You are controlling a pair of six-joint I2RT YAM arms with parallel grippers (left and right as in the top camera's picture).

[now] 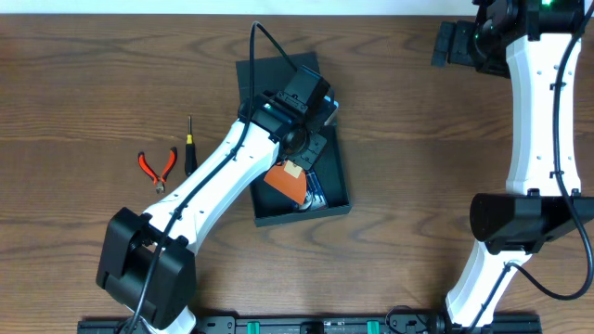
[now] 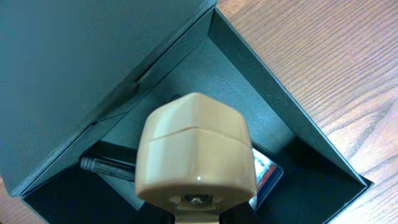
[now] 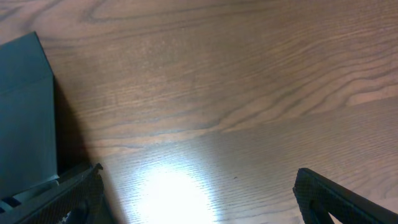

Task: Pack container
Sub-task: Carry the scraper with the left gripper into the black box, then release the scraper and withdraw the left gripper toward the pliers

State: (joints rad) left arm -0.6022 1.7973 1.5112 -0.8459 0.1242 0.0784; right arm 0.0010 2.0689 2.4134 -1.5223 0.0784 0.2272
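Though open-lidded, the container [image 1: 336,190] directly beneath the left claw [image 1: 300,158]

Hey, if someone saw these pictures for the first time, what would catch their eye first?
Most likely the left arm's tool, poised over the open dark green container at the table's middle and apparently gripping a tan object that dominates the left wrist view. Next, the red-handled pliers and a screwdriver lying on the wood left of the container.
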